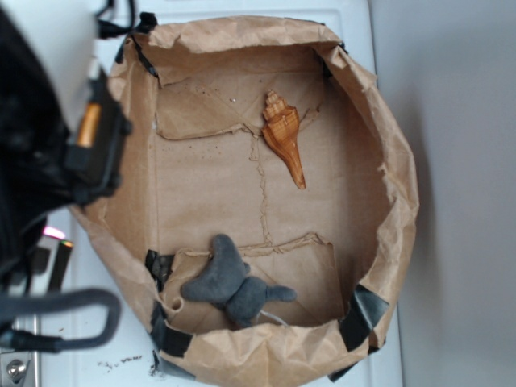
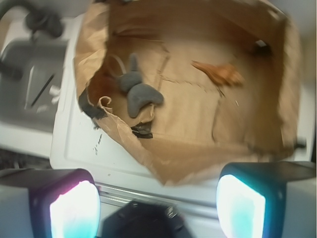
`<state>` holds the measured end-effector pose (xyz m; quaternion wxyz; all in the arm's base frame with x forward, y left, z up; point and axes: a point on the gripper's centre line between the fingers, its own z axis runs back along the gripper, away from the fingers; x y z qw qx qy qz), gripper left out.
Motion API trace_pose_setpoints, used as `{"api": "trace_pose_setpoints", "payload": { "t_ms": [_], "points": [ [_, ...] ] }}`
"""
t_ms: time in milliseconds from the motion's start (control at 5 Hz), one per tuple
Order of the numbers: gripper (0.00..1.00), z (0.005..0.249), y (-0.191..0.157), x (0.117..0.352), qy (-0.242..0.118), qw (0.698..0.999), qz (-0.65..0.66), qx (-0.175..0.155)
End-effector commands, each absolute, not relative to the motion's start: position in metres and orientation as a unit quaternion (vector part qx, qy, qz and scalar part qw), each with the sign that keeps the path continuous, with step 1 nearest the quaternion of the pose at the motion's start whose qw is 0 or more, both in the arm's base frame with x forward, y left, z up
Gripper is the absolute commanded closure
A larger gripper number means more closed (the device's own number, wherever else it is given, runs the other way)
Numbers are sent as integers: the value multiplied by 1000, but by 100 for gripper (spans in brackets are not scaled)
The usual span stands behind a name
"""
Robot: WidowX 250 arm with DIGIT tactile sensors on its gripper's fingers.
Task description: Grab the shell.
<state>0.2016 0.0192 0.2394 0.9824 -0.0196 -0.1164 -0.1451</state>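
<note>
Item 1. Paper bag (image 1: 379, 161): brown, rolled down into an open tub with crumpled walls, patched with black tape at the near corners. It stands on a white surface (image 1: 355, 16) and holds both loose items. Floor creased, with raised flaps at the far and near ends.

Item 2. Robot arm (image 1: 48, 145): dark, blurred mass at the left edge of the exterior view, outside the bag wall and well apart from the contents.

Item 3. Gripper (image 2: 158, 198): seen from the wrist, two pale glowing fingers (image 2: 74, 210) set wide apart, nothing between them; jaws released. It is positioned outside the bag, on its long side.

Item 4. Plush toy (image 1: 230, 282): gray, soft, lying on the near flap against the bag wall. Not wanted.

Item 5. Shell (image 1: 284, 137): glossy orange-brown spiral, whorled top toward the far end, pointed tail toward the near end. Lies on the bag floor at the far end, right of centre, well apart from the toy.

Risks, as judged: the gripper must clear the raised wall, which could snag or drag the bag and shift the shell. The hard, glossy, tapering shell may squirt out of closing jaws, most likely if taken at the thin tail. The wrist view is blurred, so aim is uncertain.
</note>
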Motion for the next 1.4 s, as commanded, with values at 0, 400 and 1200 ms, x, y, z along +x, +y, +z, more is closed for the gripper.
{"api": "trace_pose_setpoints", "payload": {
  "t_ms": [0,400,1200],
  "points": [
    [0,211,41,231,-135,956,-254,50],
    [0,178,55,275,-106,960,-256,45],
    [0,160,62,281,-104,956,-270,44]
  ]
}}
